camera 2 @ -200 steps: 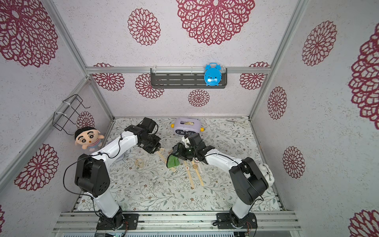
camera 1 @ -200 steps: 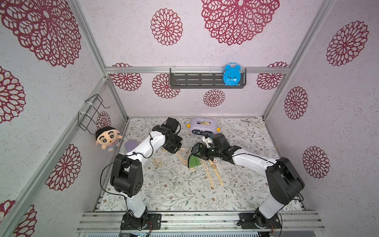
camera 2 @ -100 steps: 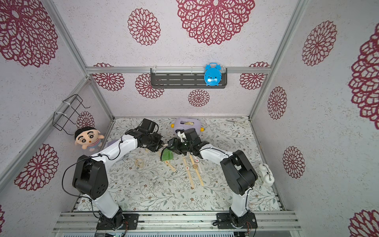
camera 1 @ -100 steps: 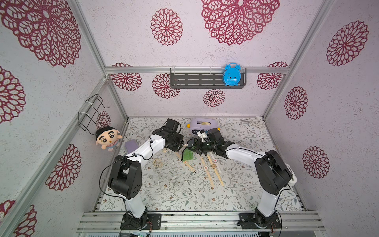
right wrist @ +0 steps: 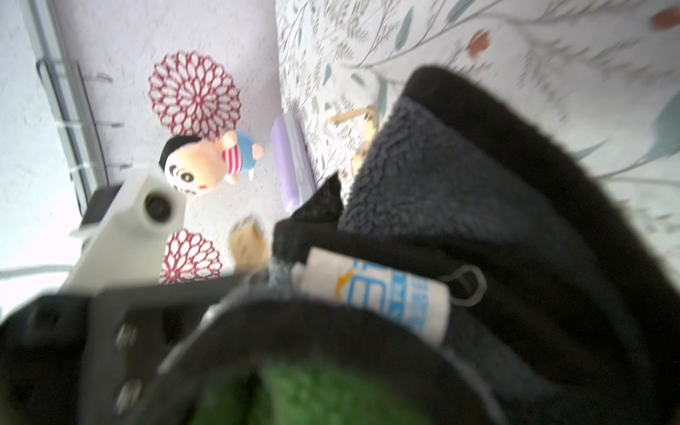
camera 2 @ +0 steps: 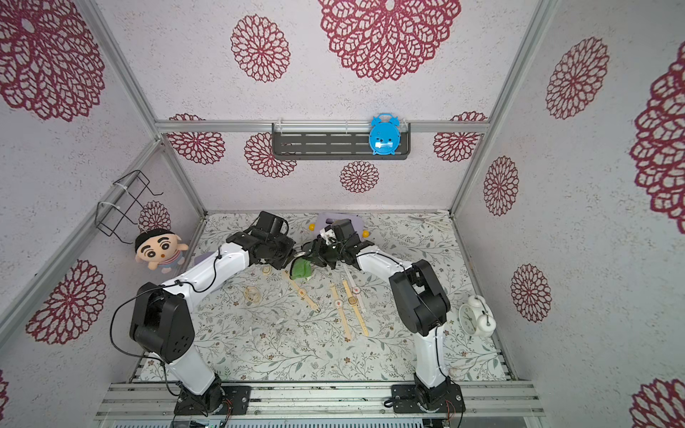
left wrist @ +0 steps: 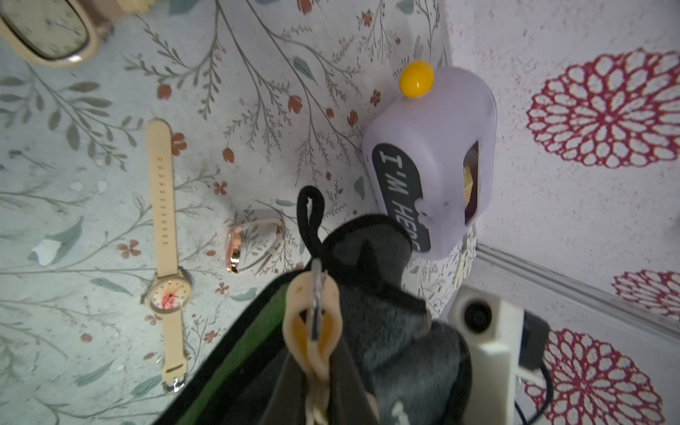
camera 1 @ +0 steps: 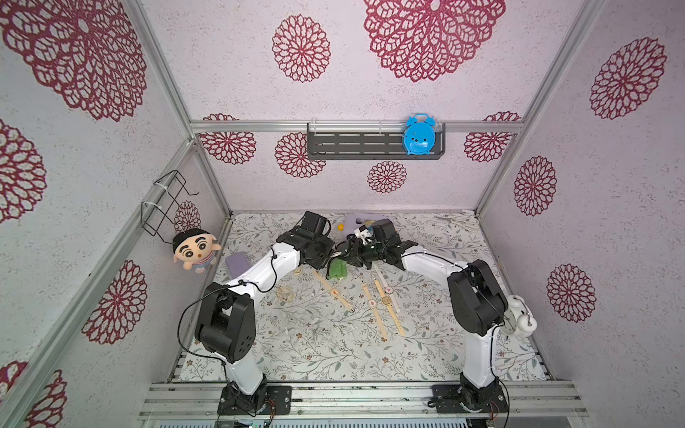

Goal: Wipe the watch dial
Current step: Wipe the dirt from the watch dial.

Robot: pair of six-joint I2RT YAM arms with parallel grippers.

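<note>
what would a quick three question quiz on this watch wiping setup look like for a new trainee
1. True or false: the blue plastic alarm clock sits on the dark grey metal wall shelf.
2. The right gripper is: A open and empty; B shut on the green and dark grey fleece cloth; C out of every view.
3. What does the left gripper pinch?
Key: 1 true; 2 B; 3 the beige-strapped wristwatch, by its strap.
</note>
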